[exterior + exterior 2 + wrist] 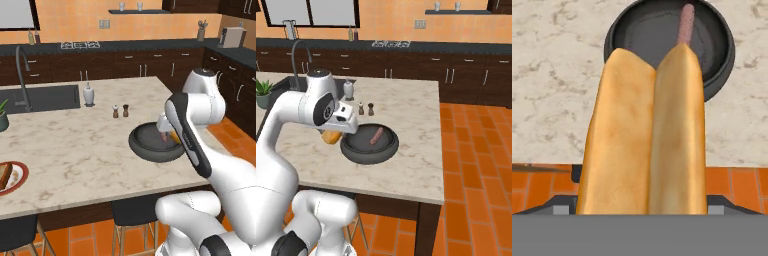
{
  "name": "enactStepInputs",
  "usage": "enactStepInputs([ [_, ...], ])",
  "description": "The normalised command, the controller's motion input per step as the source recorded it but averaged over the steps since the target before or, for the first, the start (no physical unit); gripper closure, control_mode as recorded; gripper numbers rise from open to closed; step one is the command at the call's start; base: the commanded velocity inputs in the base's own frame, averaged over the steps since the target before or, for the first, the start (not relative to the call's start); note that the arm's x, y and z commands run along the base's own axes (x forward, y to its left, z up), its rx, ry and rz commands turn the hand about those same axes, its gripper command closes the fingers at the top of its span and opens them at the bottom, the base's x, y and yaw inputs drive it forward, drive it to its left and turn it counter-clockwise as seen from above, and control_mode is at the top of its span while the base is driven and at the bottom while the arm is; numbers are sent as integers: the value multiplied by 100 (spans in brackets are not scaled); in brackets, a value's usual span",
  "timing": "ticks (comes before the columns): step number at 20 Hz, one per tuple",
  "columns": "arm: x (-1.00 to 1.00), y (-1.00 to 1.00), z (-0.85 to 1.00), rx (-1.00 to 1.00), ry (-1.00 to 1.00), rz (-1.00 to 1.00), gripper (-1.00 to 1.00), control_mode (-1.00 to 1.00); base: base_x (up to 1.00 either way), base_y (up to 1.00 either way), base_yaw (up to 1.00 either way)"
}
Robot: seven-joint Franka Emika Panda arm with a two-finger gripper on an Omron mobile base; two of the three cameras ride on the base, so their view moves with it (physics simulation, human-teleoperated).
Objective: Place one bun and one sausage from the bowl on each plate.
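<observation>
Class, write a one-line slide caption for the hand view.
Split golden bun held lengthwise before the camera, above the dark bowl with one sausage on the marble counter.

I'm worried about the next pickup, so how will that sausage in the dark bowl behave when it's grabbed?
The sausage is a slim cylinder, so it may roll on the bowl floor. It looks smooth, possibly slippery, and probably light for its size.
</observation>
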Motion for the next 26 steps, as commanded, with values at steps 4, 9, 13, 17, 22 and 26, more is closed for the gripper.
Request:
enactStepInputs([
  [4, -1, 3, 6, 0, 0, 0, 100, 100, -33, 19, 0],
  [9, 0, 0, 0, 0, 0, 0, 100, 100, -71, 88, 0],
  [13, 0, 0, 0, 0, 0, 0, 100, 100, -8, 100, 0],
  [17, 0, 0, 0, 0, 0, 0, 100, 100, 0, 100, 0],
  [22, 0, 0, 0, 0, 0, 0, 100, 100, 0, 100, 0],
  [26, 0, 0, 0, 0, 0, 0, 100, 100, 2, 100, 0],
])
